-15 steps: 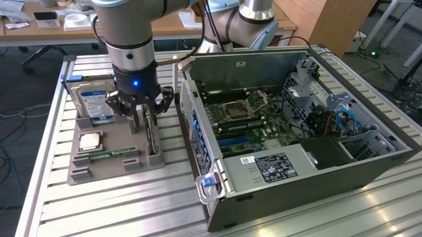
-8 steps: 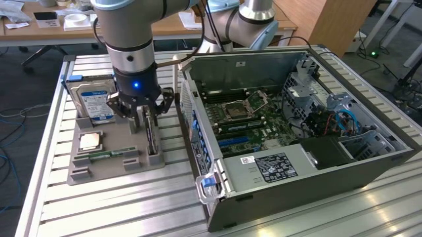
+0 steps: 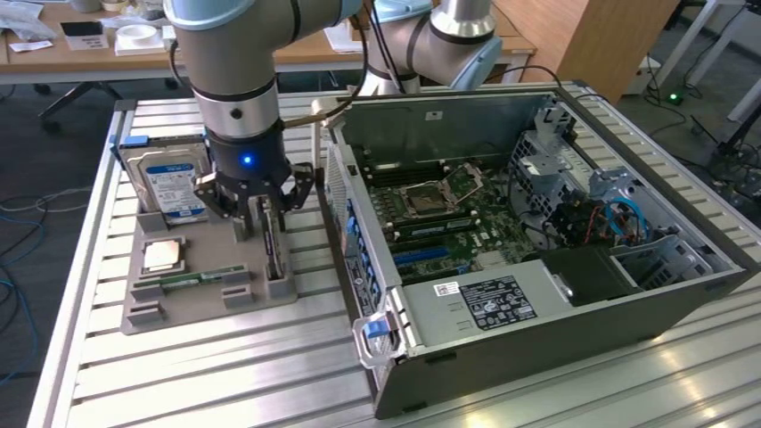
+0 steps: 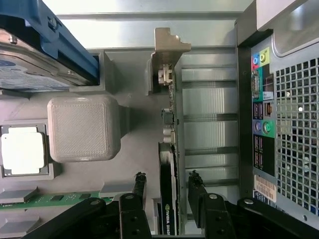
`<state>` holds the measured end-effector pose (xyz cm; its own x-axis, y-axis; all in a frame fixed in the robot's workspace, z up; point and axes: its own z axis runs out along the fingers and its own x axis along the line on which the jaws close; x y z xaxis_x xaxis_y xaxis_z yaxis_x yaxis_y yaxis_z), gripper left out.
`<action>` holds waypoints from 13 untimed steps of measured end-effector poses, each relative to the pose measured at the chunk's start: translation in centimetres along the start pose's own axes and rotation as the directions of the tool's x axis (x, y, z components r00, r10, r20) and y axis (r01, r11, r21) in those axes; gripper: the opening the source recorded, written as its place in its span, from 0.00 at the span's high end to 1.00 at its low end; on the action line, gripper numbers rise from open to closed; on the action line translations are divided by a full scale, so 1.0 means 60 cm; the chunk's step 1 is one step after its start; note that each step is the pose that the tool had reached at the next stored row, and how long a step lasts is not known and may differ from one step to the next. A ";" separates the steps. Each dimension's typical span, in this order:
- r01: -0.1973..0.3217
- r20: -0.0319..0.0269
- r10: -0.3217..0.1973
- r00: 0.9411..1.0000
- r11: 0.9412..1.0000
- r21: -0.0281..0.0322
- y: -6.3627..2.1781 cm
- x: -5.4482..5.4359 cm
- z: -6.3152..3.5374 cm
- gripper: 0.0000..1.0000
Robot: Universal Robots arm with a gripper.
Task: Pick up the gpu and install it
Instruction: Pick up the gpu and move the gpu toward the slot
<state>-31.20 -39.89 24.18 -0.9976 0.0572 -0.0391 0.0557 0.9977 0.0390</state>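
Note:
The gpu (image 4: 168,149) stands on its long edge in a slot of the grey holder tray (image 3: 202,308), its silver bracket (image 4: 168,47) at the far end. In the exterior view the gpu (image 3: 276,259) is a thin black strip just to the left of the computer case. My gripper (image 4: 168,190) is open directly over the card, one black finger on each side of its top edge and a small gap on both sides. The exterior view has the gripper (image 3: 259,223) lowered onto the tray, pointing straight down.
The open computer case (image 3: 535,223) lies at the exterior view's right, motherboard (image 3: 452,214) exposed, its rear port panel (image 4: 261,114) close to the card. The tray also holds a hard drive (image 3: 167,178), a CPU (image 3: 163,256) and a green RAM stick (image 3: 191,278). A second arm stands behind.

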 end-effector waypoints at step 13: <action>0.010 0.004 -0.010 1.000 1.000 -0.001 0.007 0.001 0.020 0.53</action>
<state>-31.19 -39.43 22.97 -0.9979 0.0469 -0.0438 0.0452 0.9982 0.0392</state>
